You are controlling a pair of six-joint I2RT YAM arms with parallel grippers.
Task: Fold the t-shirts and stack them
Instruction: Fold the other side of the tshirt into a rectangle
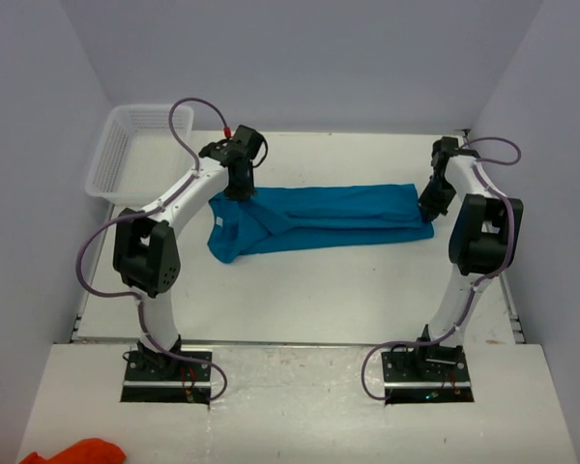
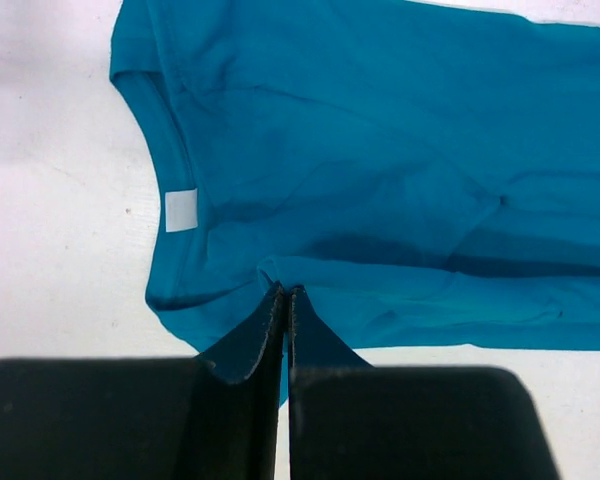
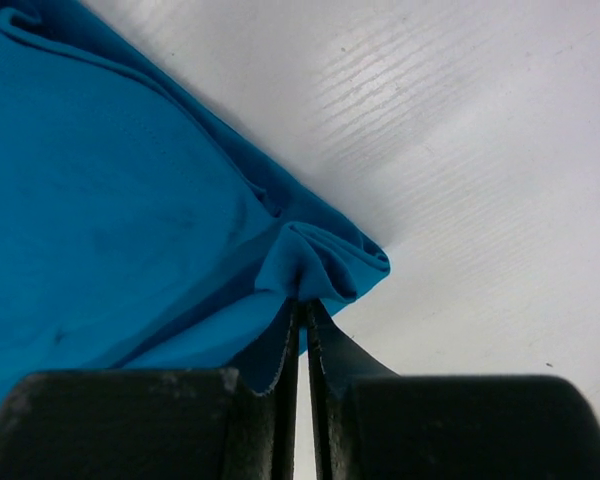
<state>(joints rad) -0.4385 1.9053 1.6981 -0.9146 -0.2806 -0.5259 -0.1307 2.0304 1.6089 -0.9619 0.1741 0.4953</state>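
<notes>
A teal-blue t-shirt (image 1: 319, 217) lies across the middle of the white table, folded lengthwise into a long band, collar end at the left. My left gripper (image 1: 240, 190) is shut on a raised fold of the shirt near the collar; in the left wrist view (image 2: 286, 292) its jaws pinch a fold of the t-shirt (image 2: 380, 180), next to the pale neck label (image 2: 181, 210). My right gripper (image 1: 431, 210) is shut on the shirt's right hem corner; in the right wrist view (image 3: 303, 298) a bunched fold of the t-shirt (image 3: 110, 200) sits between the jaws.
A white mesh basket (image 1: 126, 150) stands at the table's back left corner. An orange cloth (image 1: 77, 452) lies on the near ledge at bottom left. Grey walls close in the table (image 1: 348, 290) on three sides.
</notes>
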